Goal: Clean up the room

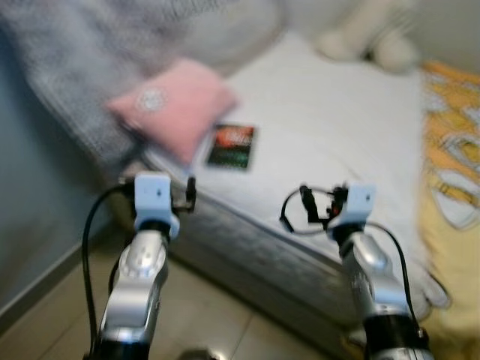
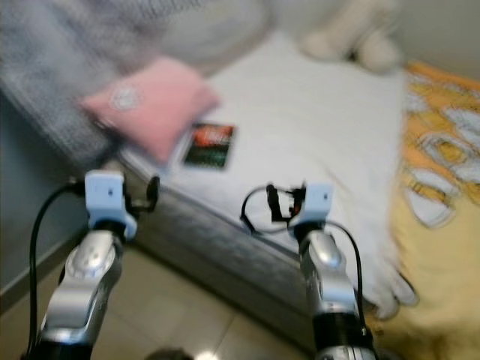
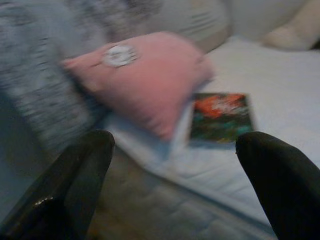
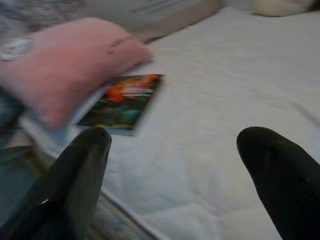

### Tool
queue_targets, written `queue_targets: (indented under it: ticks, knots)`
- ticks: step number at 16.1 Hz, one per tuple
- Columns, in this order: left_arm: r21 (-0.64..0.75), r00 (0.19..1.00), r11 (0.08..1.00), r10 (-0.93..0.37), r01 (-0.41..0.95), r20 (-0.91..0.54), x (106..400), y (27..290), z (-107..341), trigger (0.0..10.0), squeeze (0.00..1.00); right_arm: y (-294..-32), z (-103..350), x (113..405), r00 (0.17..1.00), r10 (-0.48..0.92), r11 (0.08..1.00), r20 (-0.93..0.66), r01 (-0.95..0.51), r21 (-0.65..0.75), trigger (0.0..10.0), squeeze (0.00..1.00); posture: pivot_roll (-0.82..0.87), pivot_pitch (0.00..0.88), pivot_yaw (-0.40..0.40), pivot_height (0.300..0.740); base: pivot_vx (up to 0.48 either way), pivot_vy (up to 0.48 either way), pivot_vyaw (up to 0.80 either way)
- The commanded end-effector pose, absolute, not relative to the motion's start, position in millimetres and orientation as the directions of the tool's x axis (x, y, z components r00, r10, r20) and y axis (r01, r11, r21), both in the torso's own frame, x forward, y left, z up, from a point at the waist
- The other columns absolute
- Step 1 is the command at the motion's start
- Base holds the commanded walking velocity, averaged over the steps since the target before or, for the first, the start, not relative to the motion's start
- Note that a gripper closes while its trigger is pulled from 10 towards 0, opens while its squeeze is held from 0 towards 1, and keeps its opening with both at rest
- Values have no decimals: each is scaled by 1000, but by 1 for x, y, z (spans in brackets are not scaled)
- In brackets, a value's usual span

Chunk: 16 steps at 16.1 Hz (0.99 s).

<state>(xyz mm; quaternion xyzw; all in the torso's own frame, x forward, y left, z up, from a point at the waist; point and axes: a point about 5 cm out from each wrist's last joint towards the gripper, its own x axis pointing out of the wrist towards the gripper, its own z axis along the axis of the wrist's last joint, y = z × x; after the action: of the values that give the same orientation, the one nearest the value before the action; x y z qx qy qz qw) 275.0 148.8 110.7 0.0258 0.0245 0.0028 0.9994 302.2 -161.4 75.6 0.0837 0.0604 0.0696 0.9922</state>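
The book (image 1: 232,146) with the dark, red-splashed cover lies flat on the white mattress (image 1: 337,127) near the bed's corner, one edge just beside or tucked under the pink pillow (image 1: 174,105); for tidying, we judge it the likeliest loose item here. In the left eye view we see both silver arms raised in front of the bed edge, the left gripper (image 1: 190,193) short of the corner and the right gripper (image 1: 305,206) over the mattress rim, probably so either can reach the bed. Large grey cushions lean behind the pillow, and a yellow patterned cover (image 1: 450,165) hangs on the right. In the left wrist view the left gripper's fingers (image 3: 75,180) stand spread apart, holding nothing, framing pillow and book. In the right wrist view the right gripper's fingers (image 4: 80,175) are likewise spread and empty above bare sheet, the book ahead of them.
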Motion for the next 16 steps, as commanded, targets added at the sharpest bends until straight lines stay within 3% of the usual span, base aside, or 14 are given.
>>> queue_targets:
  ticks: [1,3,7,9,13,16]
  knots:
    - [44,999,999,-11,13,-47,274,144,110,10000,0,-170,74,302,986,124,979,-112,-104,173,10000,0,-5,0,-30,740,0,0,413]
    - [66,999,998,2,1,-41,273,150,108,10000,0,-172,77,301,989,118,981,-92,-102,163,10000,0,-13,0,-26,740,0,0,413]
    - [19,998,999,51,-50,-45,275,153,108,10000,0,-169,76,297,991,108,982,-77,-94,161,10000,0,-29,0,-12,740,0,-480,408]
    - [63,997,996,71,-68,-41,277,152,110,10000,0,-170,75,294,993,86,979,-76,-70,190,10000,0,-34,0,-10,740,0,-476,409]
    - [183,985,983,57,-26,-165,277,157,97,10000,0,-173,59,270,989,78,977,-127,-50,205,10000,59,-43,0,18,740,0,-439,309]
    - [213,985,977,54,-18,-165,279,164,101,10000,0,-169,58,273,992,50,974,-118,-22,227,10000,94,-36,0,62,740,0,0,0]
